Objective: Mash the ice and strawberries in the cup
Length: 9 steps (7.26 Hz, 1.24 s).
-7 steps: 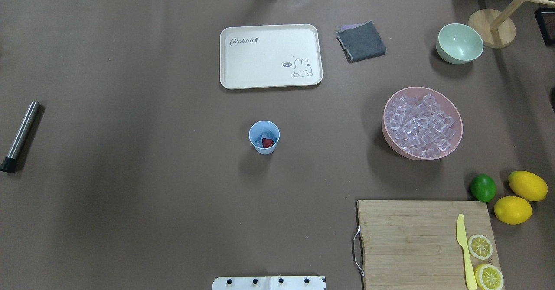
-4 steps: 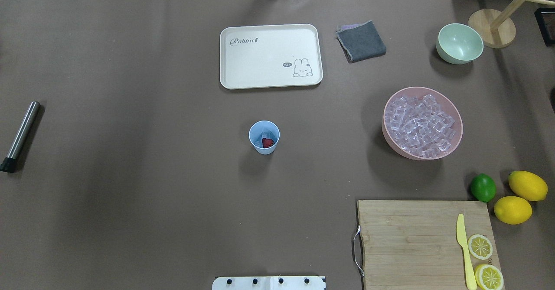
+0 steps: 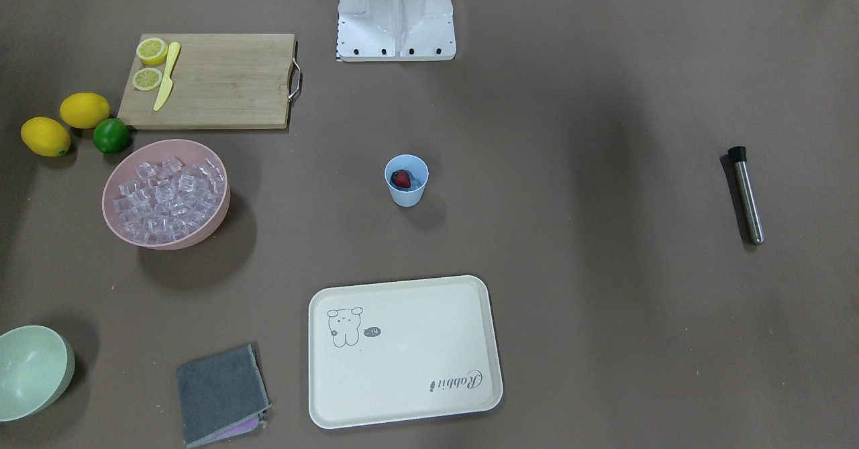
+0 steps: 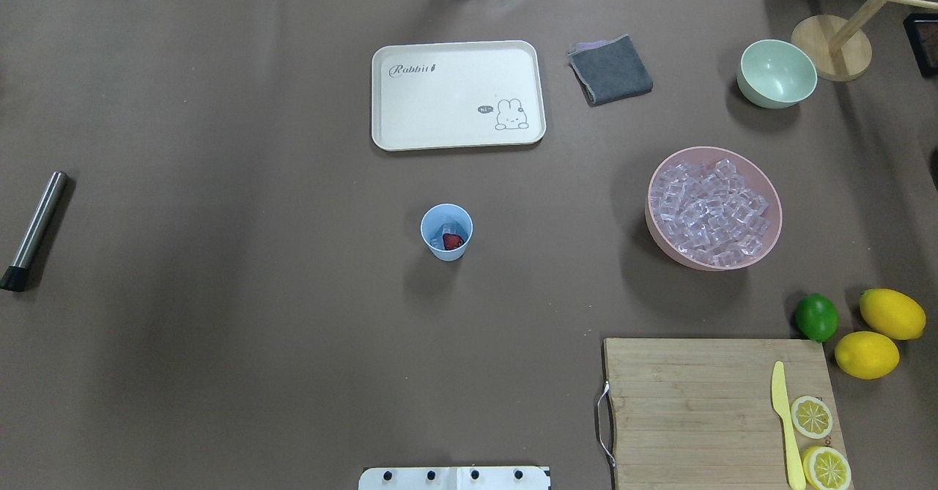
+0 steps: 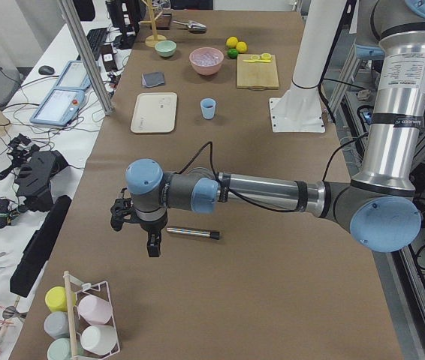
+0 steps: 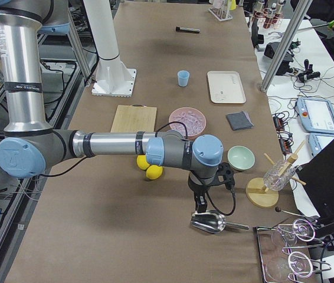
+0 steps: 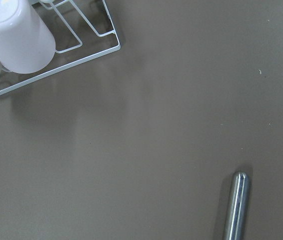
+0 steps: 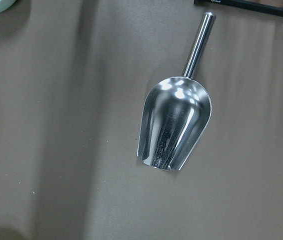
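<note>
Overhead exterior, cup [image 4: 448, 254] upright, mouth up, strawberry [image 4: 453, 241] inside.

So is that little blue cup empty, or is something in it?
Not empty: the cup stands upright with a red strawberry and clear ice inside.

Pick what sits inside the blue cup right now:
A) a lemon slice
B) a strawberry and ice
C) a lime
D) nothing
B: the front-facing view looks down into the cup and shows a red strawberry beside clear ice.
</note>
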Each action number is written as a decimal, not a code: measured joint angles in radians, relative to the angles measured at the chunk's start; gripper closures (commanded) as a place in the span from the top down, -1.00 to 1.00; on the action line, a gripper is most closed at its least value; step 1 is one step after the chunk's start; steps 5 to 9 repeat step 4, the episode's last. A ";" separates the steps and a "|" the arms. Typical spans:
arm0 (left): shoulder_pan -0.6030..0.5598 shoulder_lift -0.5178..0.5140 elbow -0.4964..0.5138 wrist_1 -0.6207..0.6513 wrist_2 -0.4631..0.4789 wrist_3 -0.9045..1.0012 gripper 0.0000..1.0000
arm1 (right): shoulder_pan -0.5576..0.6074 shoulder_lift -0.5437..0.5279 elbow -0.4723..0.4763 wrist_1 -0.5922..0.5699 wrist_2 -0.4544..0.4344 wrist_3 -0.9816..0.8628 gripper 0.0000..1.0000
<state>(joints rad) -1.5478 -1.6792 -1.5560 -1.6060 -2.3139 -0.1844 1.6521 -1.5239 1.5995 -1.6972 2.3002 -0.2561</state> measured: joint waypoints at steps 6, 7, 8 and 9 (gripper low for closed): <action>0.000 -0.007 0.052 -0.052 0.000 -0.001 0.97 | 0.000 -0.005 -0.001 0.001 0.001 0.000 0.99; 0.000 -0.007 0.052 -0.052 0.000 -0.001 0.97 | 0.000 -0.005 -0.001 0.001 0.001 0.000 0.99; 0.000 -0.007 0.052 -0.052 0.000 -0.001 0.97 | 0.000 -0.005 -0.001 0.001 0.001 0.000 0.99; 0.000 -0.007 0.052 -0.052 0.000 -0.001 0.97 | 0.000 -0.005 -0.001 0.001 0.001 0.000 0.99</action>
